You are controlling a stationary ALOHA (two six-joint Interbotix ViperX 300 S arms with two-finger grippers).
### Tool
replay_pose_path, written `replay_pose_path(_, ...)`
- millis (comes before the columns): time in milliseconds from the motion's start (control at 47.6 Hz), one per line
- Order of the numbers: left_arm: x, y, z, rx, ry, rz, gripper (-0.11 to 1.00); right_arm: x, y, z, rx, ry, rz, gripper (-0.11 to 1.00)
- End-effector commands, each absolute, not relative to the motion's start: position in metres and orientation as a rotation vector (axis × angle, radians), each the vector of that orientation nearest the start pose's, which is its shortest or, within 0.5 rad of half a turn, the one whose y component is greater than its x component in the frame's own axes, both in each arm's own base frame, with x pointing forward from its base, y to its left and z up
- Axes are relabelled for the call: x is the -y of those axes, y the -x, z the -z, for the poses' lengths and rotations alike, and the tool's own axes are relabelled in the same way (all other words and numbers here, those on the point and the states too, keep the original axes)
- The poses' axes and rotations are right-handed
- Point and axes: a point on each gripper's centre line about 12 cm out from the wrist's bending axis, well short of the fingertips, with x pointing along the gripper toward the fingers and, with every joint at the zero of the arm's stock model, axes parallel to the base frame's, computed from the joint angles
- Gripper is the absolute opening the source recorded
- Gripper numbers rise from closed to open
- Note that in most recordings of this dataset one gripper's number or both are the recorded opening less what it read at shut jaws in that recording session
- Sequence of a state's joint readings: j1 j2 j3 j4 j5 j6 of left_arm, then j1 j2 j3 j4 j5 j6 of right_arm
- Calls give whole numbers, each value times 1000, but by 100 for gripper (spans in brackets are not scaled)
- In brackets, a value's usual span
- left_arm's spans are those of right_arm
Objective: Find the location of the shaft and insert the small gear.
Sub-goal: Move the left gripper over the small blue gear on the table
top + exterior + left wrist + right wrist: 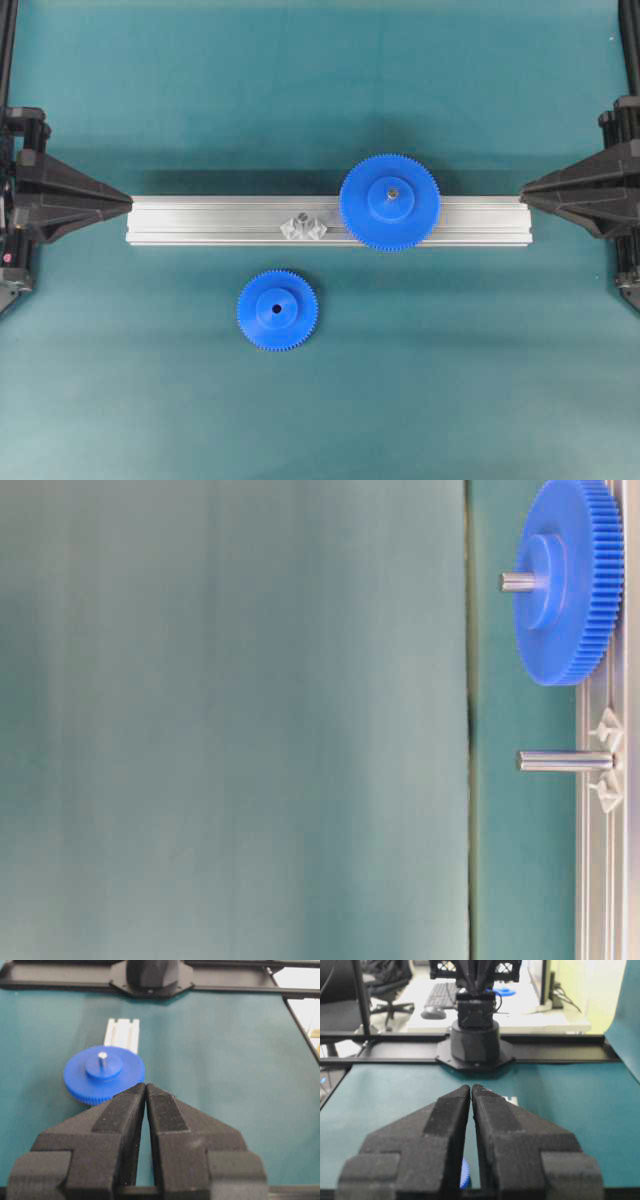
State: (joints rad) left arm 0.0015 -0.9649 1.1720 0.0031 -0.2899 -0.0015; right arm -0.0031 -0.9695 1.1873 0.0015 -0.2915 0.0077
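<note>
The small gear, a blue toothed disc with a dark centre hole, lies flat on the green mat in front of the rail. The shaft stands on the rail's middle as a thin silvery peg on a faceted base. My left gripper points at the rail's left end and its jaws are shut on nothing. At the rail's right end, my right gripper is also shut and empty. The small gear is hidden in the left wrist view and partly visible in the right one.
A long aluminium rail lies across the middle of the mat. The larger blue gear sits on it right of the shaft, with a grey pin through its hub. The opposite arm's black base stands beyond.
</note>
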Motion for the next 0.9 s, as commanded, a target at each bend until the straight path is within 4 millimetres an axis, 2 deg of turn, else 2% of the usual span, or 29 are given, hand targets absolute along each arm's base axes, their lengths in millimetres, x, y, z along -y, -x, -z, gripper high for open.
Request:
replay_pose_path(0, 9, -206, -294, 64, 12, 44, 11, 0, -200, -294, 75, -11, 2, 16)
replay_pose_path(126, 14, -219, -297, 40, 43, 66, 0, -1, -201, -285, -26, -65, -4, 8)
replay_pose_path(252, 16, -236, -300, 6, 45, 72, 0, -3, -201, -284, -120, -112, -6, 3)
replay_pose_path(442, 23, -264, -289, -137, 47, 83, 0, -5, -200, -281, -241, -109, -14, 3)
replay_pose_path(652, 36, -301, -263, -368, 30, 109, 0, -6, -196, -269, -363, -110, -10, 3)
replay_pose_path(883, 51, -336, -238, -504, 14, 135, 2, -6, -193, -265, -403, -111, -8, 3)
